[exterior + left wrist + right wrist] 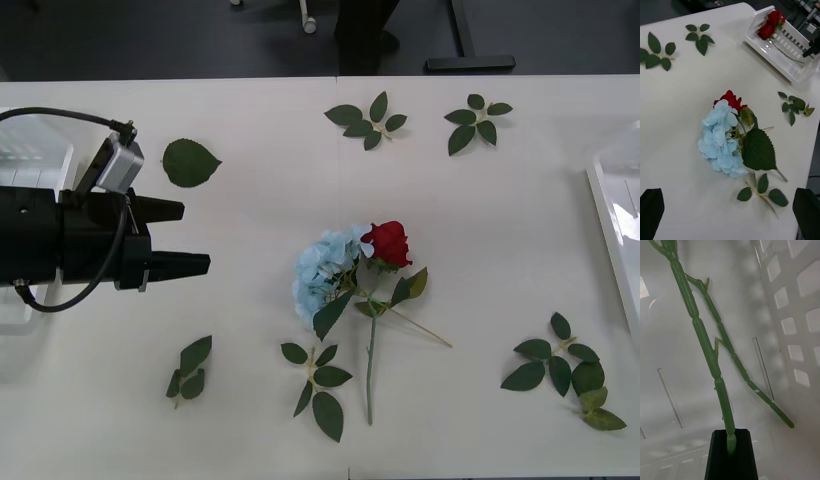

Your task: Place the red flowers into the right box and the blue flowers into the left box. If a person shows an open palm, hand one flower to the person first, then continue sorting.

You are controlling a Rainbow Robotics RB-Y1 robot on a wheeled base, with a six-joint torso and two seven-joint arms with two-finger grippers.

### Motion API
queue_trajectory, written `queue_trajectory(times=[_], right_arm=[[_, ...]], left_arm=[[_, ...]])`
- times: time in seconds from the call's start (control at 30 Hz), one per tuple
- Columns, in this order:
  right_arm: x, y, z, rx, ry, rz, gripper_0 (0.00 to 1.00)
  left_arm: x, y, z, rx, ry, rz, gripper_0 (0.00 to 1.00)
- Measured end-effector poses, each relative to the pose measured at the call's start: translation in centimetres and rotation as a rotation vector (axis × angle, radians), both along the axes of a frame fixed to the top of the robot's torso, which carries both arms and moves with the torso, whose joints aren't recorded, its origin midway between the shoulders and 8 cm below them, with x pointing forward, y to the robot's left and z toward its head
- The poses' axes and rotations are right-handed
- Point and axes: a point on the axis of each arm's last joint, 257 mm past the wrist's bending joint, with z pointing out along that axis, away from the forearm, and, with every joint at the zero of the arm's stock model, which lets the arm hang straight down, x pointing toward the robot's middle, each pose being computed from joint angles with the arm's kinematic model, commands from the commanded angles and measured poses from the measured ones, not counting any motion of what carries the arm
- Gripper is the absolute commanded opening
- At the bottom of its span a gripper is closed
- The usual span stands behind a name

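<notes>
Black left arm, seemingly cabled

A white worktop carries a pale blue fabric hydrangea at its centre, with a deep red fabric rose touching its right side. Green plastic leaf sprigs lie near the far and near edges. A white plastic tray sits at the left edge. The black left gripper hangs beside it, fingers apart. A white slotted plastic box at the right edge holds more red roses. Inside it, the black right gripper clamps a green plastic stem.
</notes>
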Motion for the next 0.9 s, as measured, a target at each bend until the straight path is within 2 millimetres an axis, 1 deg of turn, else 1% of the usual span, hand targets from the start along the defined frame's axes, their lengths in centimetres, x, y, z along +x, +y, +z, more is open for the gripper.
queue_trajectory(times=[0.03, 0.07, 0.1, 0.17, 0.2, 0.3, 0.43, 0.53, 0.63, 0.7, 0.83, 0.9], right_arm=[[0.0, 0.0, 0.0, -0.002, 0.002, 0.001, 0.51], [0.0, -0.1, 0.0, -0.003, 0.002, 0.001, 0.64], [-0.1, -0.1, 0.0, -0.003, 0.002, 0.001, 0.74], [-0.1, -0.1, 0.0, -0.003, 0.002, 0.001, 0.82], [0.0, -0.1, 0.0, -0.004, 0.002, 0.001, 0.86], [0.0, 0.0, 0.0, -0.004, 0.002, 0.003, 0.90], [0.6, 0.4, 0.3, -0.006, -0.006, 0.019, 0.90], [1.6, 1.4, 0.8, -0.008, -0.017, 0.053, 0.90], [3.3, 3.0, 1.7, -0.013, -0.040, 0.110, 0.90], [4.7, 4.8, 2.6, -0.013, -0.058, 0.163, 0.90], [7.3, 9.3, 4.6, 0.018, -0.092, 0.263, 0.90], [8.8, 11.9, 5.9, 0.042, -0.123, 0.297, 0.90]], left_arm=[[0.0, 0.1, -0.2, 0.003, -0.062, -0.043, 1.00], [-0.1, 0.3, -0.4, -0.005, -0.114, -0.078, 1.00], [-0.1, 0.4, -0.6, -0.012, -0.157, -0.105, 1.00], [-0.3, 0.9, -1.2, -0.037, -0.193, -0.125, 1.00], [-0.3, 1.1, -1.4, -0.063, -0.184, -0.118, 1.00], [-0.4, 1.7, -1.7, -0.149, -0.136, -0.078, 1.00], [-0.2, 2.0, -2.3, -0.208, -0.090, -0.038, 1.00], [-0.6, 1.7, -2.9, -0.223, -0.058, -0.032, 1.00], [-1.1, 1.6, -3.4, -0.227, -0.026, -0.040, 1.00], [-1.2, 1.7, -3.5, -0.245, -0.006, -0.040, 1.00], [-1.1, 2.1, -3.7, -0.272, 0.017, -0.025, 1.00], [-1.0, 2.2, -3.7, -0.276, 0.020, -0.022, 1.00]])
